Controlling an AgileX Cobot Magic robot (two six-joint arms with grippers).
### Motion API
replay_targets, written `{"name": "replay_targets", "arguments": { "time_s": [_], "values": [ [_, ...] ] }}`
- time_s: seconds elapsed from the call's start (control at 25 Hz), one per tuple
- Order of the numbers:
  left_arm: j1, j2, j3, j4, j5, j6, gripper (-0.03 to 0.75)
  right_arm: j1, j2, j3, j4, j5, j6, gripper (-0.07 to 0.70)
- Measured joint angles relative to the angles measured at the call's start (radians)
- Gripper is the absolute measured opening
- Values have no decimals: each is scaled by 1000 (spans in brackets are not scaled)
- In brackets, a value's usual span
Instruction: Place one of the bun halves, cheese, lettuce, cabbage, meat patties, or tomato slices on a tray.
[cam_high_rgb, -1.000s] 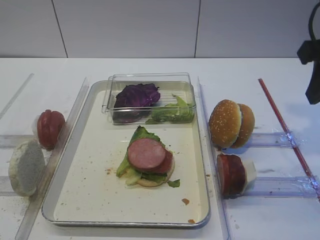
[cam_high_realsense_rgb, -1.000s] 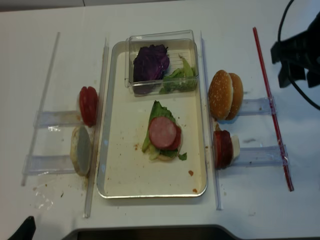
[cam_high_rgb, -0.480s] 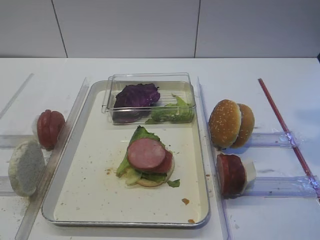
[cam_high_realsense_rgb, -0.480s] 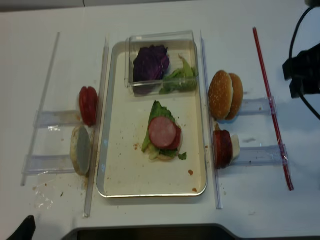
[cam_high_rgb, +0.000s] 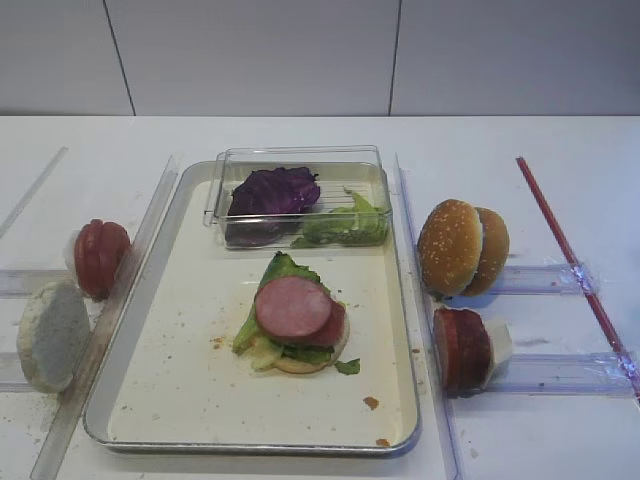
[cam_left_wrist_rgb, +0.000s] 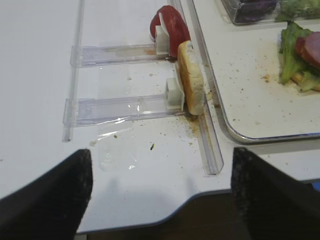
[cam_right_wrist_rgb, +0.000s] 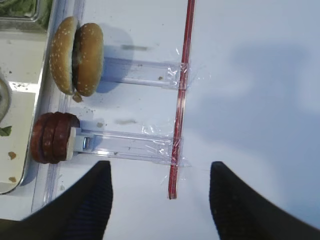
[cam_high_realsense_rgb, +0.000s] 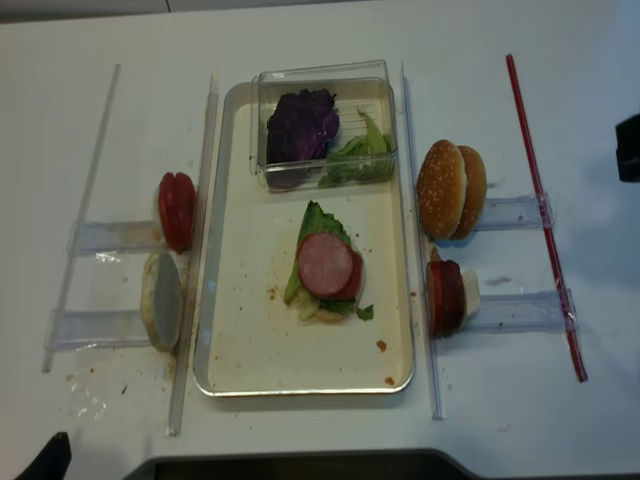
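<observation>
While wide open, right gripper (cam_right_wrist_rgb: 160, 200) right of tray (cam_high_rgb: 140, 400), left gripper (cam_left_wrist_rgb: 160, 192) open near its left corner.

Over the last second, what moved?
Only the right arm: it pulled back rightward, out of the front view, just a sliver at the overhead view's edge. Its gripper is open and empty. The stack on the tray, bun halves and meat patties stayed put.

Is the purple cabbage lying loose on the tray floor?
No, the cabbage sits inside the clear box with the lettuce.
</observation>
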Motion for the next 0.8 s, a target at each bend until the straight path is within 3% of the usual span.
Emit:
{"name": "replay_targets", "arguments": {
  "time_s": [0.44,0.8],
  "values": [
    [0,0,0,0,0,5,536,0,-317,328,-14,8,-1,455],
    [0,0,0,0,0,0,537,0,-586,467,-60,14,-2,455]
  ]
}}
